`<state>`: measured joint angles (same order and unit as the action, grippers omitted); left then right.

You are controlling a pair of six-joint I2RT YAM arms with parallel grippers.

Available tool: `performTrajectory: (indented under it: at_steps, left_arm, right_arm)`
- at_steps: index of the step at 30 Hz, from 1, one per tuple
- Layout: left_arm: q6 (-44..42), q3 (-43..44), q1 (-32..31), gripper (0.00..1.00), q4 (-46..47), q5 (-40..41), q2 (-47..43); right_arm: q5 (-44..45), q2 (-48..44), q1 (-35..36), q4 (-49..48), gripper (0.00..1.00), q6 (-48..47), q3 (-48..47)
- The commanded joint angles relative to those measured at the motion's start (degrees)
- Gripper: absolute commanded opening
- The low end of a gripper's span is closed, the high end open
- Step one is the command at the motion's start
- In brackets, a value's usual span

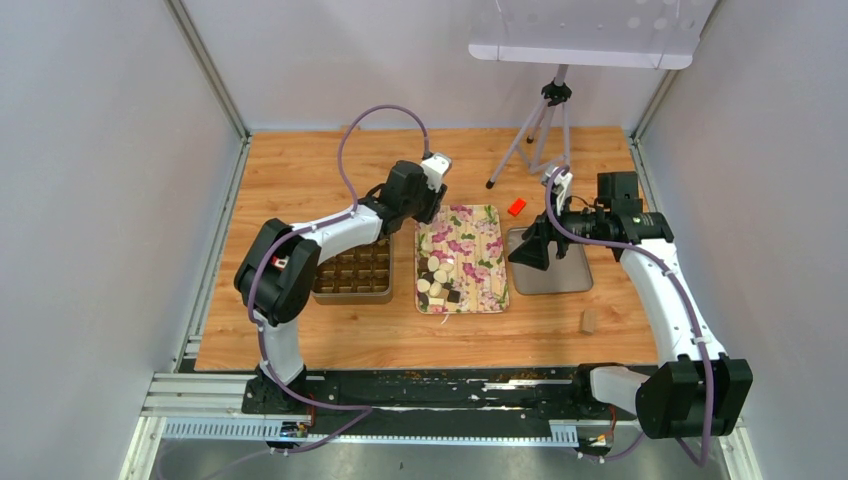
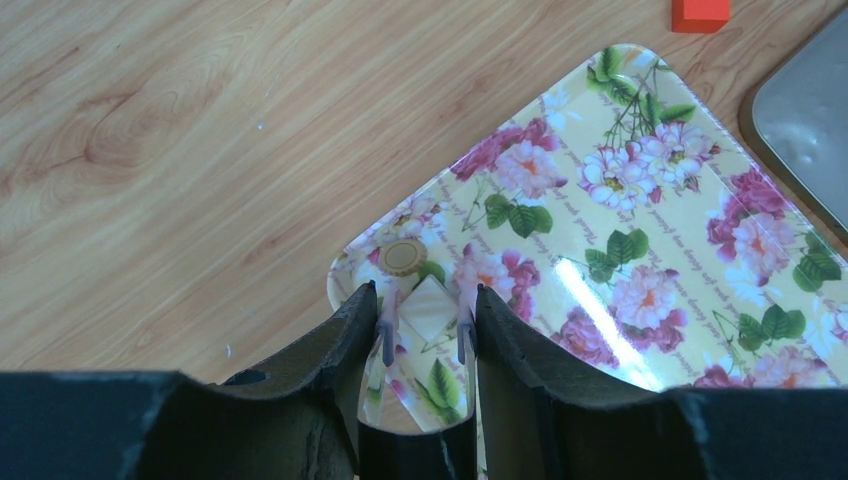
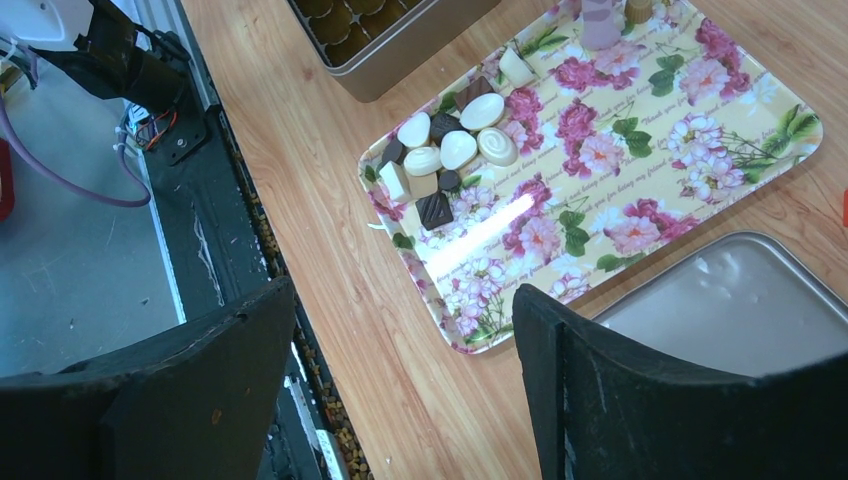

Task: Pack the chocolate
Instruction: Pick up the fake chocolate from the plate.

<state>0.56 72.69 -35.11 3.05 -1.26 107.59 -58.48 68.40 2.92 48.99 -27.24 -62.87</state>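
**Left arm taking one cream square at the tray corner**

The left gripper (image 2: 427, 315) stands over the far left corner of the floral tray (image 2: 640, 200). Its jaws are drawn in on a cream square piece (image 2: 428, 308). The pads seem to touch two opposite corners, and I cannot tell whether the piece is off the tray. A tan round piece (image 2: 403, 257) lies just beside it.

The rest of the chocolate (image 1: 438, 280) sits heaped at the tray's near end, about the middle of the worktop, with dark, cream and tan pieces touching one another. The compartment box (image 1: 352, 272) stands just left of the tray. The right gripper (image 3: 403, 290) hangs with jaws spread wide and empty, over the gap between the floral tray and the silver tray (image 3: 740, 300) toward the right edge.

Handling, as I judge it: each piece is light, rigid and smooth. It is likely to chip or smear under a hard squeeze and to skid on the glossy tray. I would grip square pieces across their flat faces and round ones across the full width, low on the sides, with light force. Pieces in the heap need separating first.
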Motion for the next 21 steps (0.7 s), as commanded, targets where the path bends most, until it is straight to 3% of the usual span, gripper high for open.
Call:
performTrajectory:
  at_steps: [1,8,21]
  left_arm:
    - [0.74,1.83,-0.27,0.30,0.00,-0.92,-2.45]
    - [1.56,5.02,-0.23,0.17,-5.21,-5.27,-9.55]
    - [-9.14,-5.39,2.33,0.15,-17.25,-6.92,-33.55]
  right_arm:
    - [-1.91,-1.53,-0.28,-1.53,0.79,-0.22,0.24]
    - [-2.08,-1.86,-0.30,-2.34,0.79,0.14,1.08]
    - [-2.14,-2.81,-0.28,-4.16,0.78,1.18,2.74]
